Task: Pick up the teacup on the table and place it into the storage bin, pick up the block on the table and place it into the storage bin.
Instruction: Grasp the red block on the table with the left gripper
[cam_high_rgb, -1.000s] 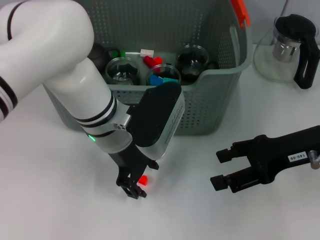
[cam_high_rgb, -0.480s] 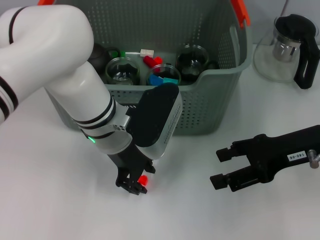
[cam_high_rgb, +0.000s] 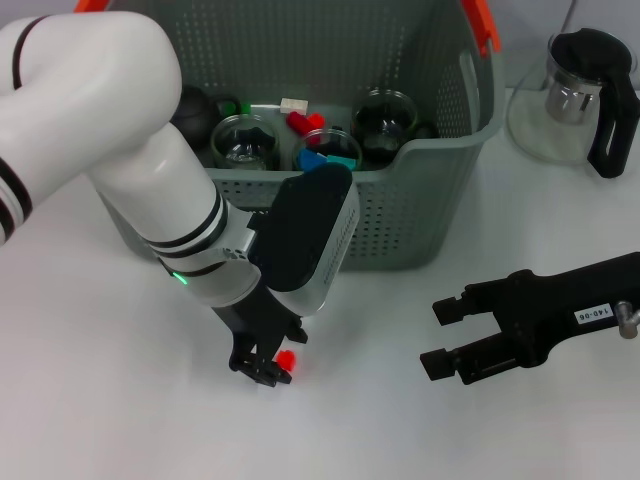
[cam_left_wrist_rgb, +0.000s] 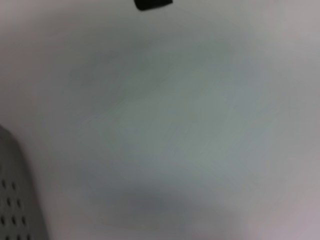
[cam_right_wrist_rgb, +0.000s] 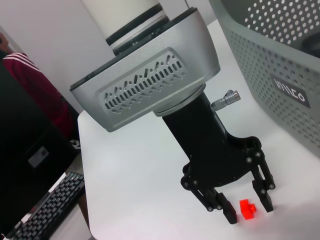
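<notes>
A small red block (cam_high_rgb: 286, 359) (cam_right_wrist_rgb: 247, 209) lies on the white table in front of the storage bin (cam_high_rgb: 420, 215) (cam_right_wrist_rgb: 280, 60). My left gripper (cam_high_rgb: 267, 372) (cam_right_wrist_rgb: 248, 212) is down at the table. It is open, with one black finger on each side of the block and a thin gap showing. Glass teacups (cam_high_rgb: 243, 140) stand inside the bin with coloured pieces; no teacup shows on the table. My right gripper (cam_high_rgb: 434, 338) hovers open to the right, holding nothing.
A glass teapot (cam_high_rgb: 575, 95) with a black handle stands at the back right, beside the bin. The left wrist view shows only bare table and a corner of the bin (cam_left_wrist_rgb: 12, 200). A keyboard (cam_right_wrist_rgb: 45, 215) lies beyond the table's edge.
My left gripper has shifted slightly down and to the left around the block. The block and the right arm have not moved.
</notes>
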